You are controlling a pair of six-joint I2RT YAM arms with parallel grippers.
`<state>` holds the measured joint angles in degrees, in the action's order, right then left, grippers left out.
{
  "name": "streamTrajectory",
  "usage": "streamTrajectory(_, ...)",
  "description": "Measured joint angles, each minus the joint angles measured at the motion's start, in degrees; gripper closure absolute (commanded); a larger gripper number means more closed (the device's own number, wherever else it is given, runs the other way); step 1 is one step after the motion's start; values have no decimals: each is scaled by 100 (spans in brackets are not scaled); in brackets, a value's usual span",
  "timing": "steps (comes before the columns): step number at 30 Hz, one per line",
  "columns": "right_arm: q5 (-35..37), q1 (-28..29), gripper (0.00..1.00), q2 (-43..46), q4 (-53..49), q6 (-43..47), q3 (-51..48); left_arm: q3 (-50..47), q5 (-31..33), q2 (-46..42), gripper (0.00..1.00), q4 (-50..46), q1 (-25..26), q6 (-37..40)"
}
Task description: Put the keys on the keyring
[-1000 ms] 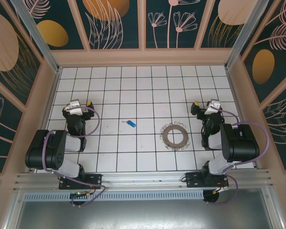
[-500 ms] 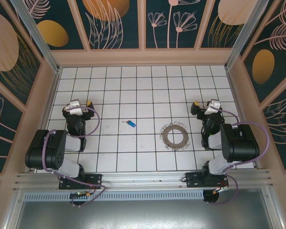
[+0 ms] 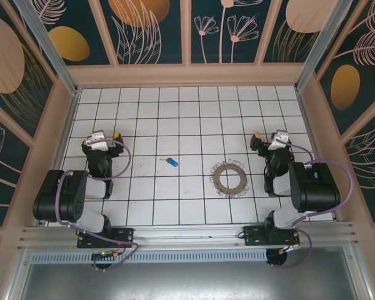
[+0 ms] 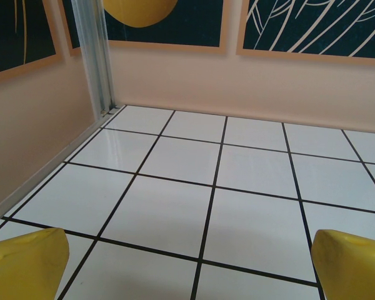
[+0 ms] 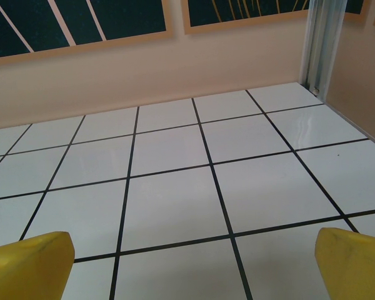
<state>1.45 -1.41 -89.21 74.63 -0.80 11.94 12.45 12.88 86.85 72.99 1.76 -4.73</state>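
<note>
Small blue-headed key with short silvery blade (image 3: 170,162) lies on white tiled table (image 3: 187,112), left of centre. Flat grey-brown washer-like keyring (image 3: 229,178) sits right of it, slightly nearer, well apart. Left gripper (image 3: 103,140) is left of key, right gripper (image 3: 269,142) right of keyring.

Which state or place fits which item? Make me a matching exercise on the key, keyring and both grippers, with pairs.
1 blue key
2 keyring
3 left gripper
4 right gripper

A open, facing the far-right corner post
B flat on the tiles, wire loops around its rim
C open, facing the far-left corner post
D lying loose, left of the keyring

Pairs: 1-D, 2-B, 3-C, 4-A
</note>
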Motion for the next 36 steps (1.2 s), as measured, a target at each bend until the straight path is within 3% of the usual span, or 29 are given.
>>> streamTrajectory(20, 52, 72, 1, 17, -22, 4, 0, 0, -7, -2, 1, -9, 0, 2)
streamTrajectory(31, 302, 223, 1, 1357, -922, 44, 0, 452, -87, -667, 1, -1231, 0, -7)
streamTrajectory(36, 466, 444, 1, 2028, -2339, -365, 420, 726, 129, -1241, 1, -2315, 0, -424)
